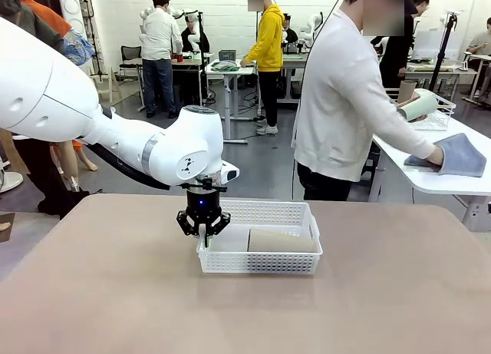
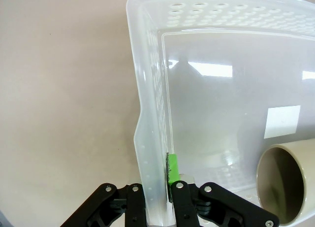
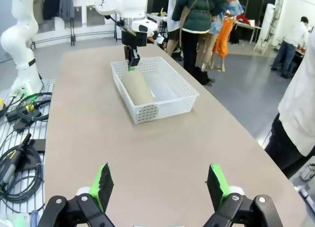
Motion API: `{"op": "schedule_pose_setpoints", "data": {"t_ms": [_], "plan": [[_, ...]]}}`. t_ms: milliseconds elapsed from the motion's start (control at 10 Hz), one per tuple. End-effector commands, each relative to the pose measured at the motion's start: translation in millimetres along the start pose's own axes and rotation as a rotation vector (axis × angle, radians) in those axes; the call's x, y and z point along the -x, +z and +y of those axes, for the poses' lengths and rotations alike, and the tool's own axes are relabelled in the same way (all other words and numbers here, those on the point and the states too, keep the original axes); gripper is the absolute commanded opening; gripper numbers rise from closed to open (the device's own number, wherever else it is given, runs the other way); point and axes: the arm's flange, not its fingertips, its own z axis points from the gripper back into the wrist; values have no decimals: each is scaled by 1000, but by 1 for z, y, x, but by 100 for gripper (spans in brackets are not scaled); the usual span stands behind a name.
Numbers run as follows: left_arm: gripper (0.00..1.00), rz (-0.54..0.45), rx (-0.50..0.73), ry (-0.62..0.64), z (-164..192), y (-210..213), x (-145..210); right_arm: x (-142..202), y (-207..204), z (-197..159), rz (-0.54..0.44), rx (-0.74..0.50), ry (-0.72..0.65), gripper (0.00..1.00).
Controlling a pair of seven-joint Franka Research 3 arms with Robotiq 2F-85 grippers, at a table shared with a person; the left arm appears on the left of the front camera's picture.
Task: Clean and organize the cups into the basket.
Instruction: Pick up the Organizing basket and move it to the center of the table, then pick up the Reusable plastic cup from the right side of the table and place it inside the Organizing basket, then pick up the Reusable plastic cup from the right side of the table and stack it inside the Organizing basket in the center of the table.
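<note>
While pinching the left end wall of the basket (image 1: 261, 263) with the left gripper (image 1: 203, 233), holds the right gripper (image 3: 160, 183) spread wide above the table (image 3: 88, 133), well apart. Has one tan cup (image 1: 282, 241) lying sideways inside the basket; mint cup (image 1: 418, 107) with the person (image 1: 345, 100) beyond.

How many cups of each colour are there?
Tan-brown cups: 2, one lying in the white basket, one standing on the far table.
Mint green cups: 1, held by the person.
Total: 3 cups.
</note>
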Motion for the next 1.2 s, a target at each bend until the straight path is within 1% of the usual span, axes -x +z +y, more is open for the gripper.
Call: {"op": "schedule_pose_setpoints", "data": {"t_ms": [0, 1100], "plan": [[0, 2, -5, -7, 0, -2, 1, -2, 5, 6, -8, 10, 14, 100], [0, 2, -5, -7, 0, -2, 1, -2, 5, 6, -8, 10, 14, 100]]}}
